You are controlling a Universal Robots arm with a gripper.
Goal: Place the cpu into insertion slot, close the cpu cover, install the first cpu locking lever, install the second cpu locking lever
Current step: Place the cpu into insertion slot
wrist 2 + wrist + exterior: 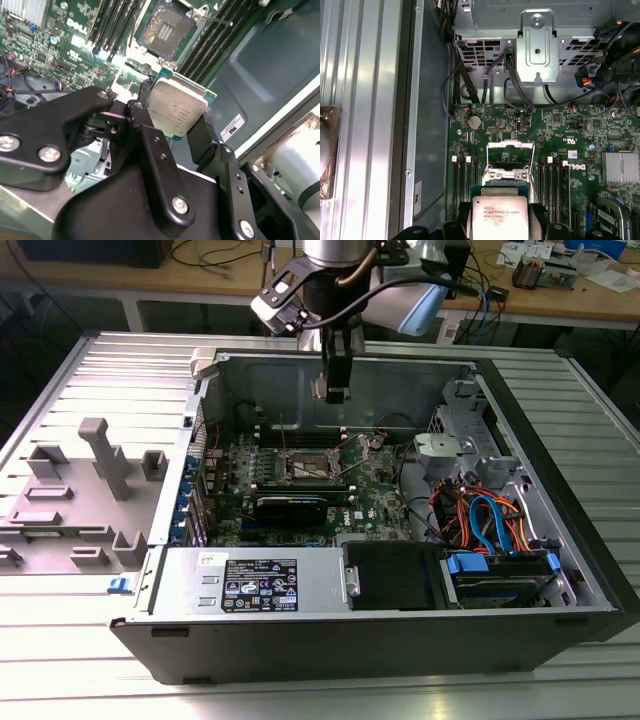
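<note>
Gripper is clamped on the cpu. Two black fingers press on opposite edges. The metal top faces the wrist cameras, with the green rim just visible around it.

The cpu hangs in the air above the slot, well apart from it and not seated. The slot lies bare, its dark centre exposed. The cover is flipped up at one side of the slot, so the opening is free.

In the exterior view the gripper hangs inside the open case, above the slot.

Handling, my judgement:
- The cpu is light, rigid and flat.
- Its metal top is smooth, so the edge grip depends on squeeze alone and could slip or twist.
- The underside contacts and the slot's pins look fragile. Hold by the edges only and keep it level, with no pressing force.
- I cannot check its corner orientation relative to the slot from here.
</note>
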